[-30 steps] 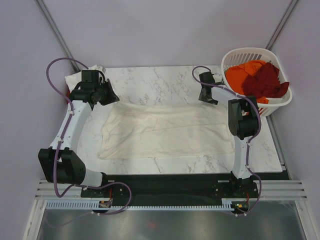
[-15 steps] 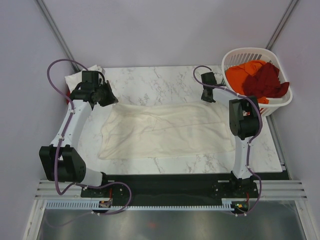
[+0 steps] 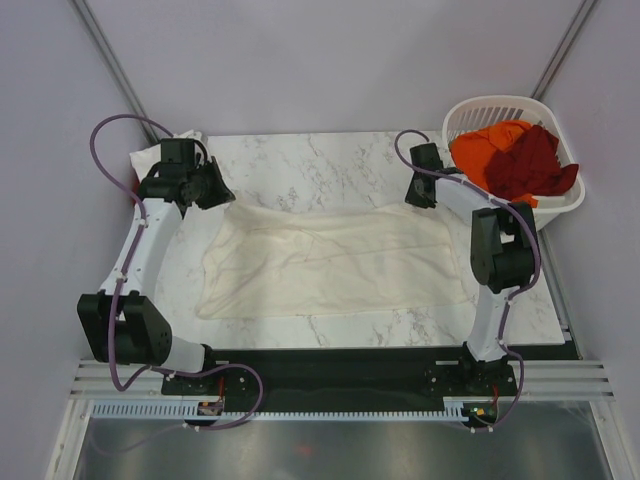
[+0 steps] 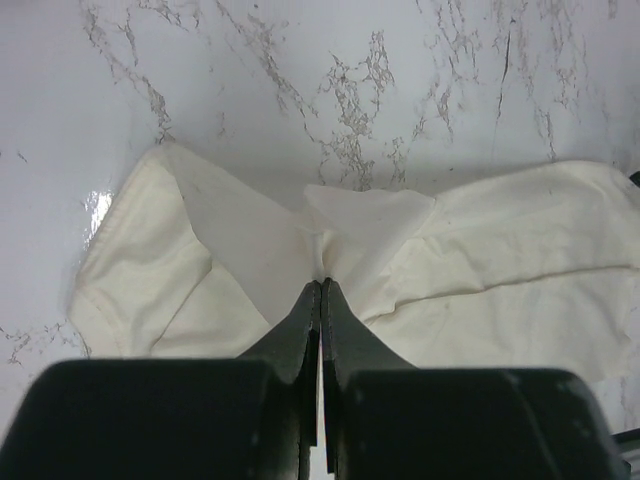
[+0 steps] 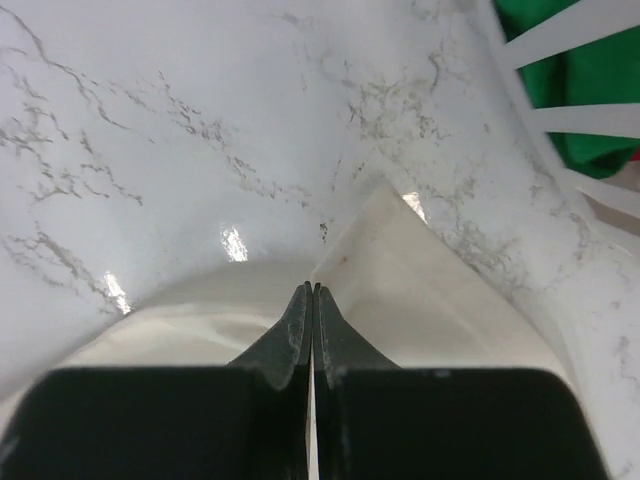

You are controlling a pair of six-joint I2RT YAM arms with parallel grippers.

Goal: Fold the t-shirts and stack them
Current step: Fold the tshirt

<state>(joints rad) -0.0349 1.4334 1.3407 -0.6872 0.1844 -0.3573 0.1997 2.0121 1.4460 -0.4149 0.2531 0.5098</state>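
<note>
Top external view shows the big cream-white t-shirt (image 3: 330, 262) lying flat on the marble bench (image 3: 300, 160), its long side running left to right, with the left hand (image 3: 213, 187) and the right hand (image 3: 421, 190) each pinched shut on a far corner, one at each end.

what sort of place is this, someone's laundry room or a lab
Most likely a robot lab cell, not a home: a left arm and right arm bolted at a marble-look table, plain walls boxing it in, a cream t-shirt and laundry basket as props.
</note>
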